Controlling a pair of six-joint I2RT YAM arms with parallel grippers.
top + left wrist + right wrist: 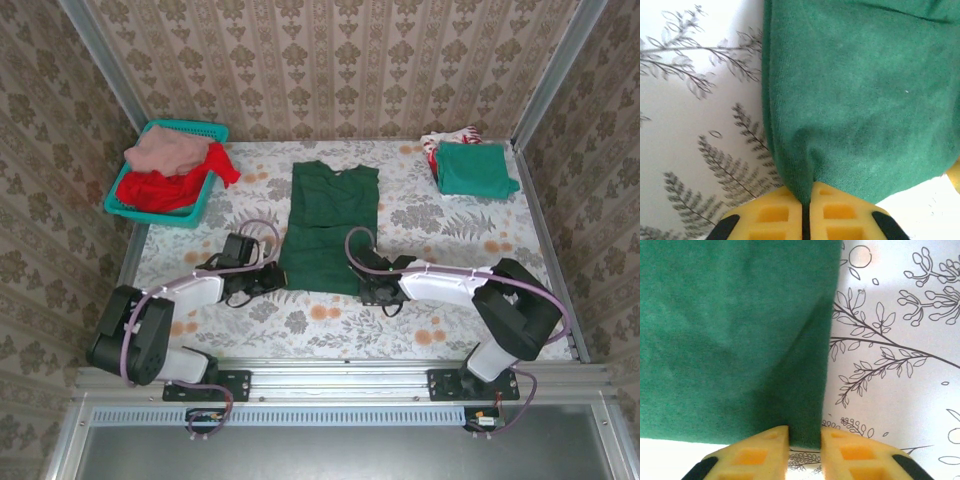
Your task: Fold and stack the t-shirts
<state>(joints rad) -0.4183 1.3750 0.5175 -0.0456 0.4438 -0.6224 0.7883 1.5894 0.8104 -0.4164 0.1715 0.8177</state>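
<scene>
A large dark green t-shirt (330,225) lies flat mid-table as a long strip, sleeves tucked in. My left gripper (275,277) sits at its near left corner. In the left wrist view the yellow pads (775,215) of that gripper (806,202) are shut on a pinch of the green hem (855,100). My right gripper (365,285) is at the near right corner; in the right wrist view this gripper (805,437) is still closing on the edge of the green cloth (730,340), which is between the pads. A teal-green t-shirt (472,168) lies folded at the back right on a white-red one (445,138).
A teal mesh basket (185,127) at the back left holds a dusty pink t-shirt (165,152) and a red one (165,190) spilling over its rim. The floral tablecloth (450,320) is bare near the front right. Patterned walls close in three sides.
</scene>
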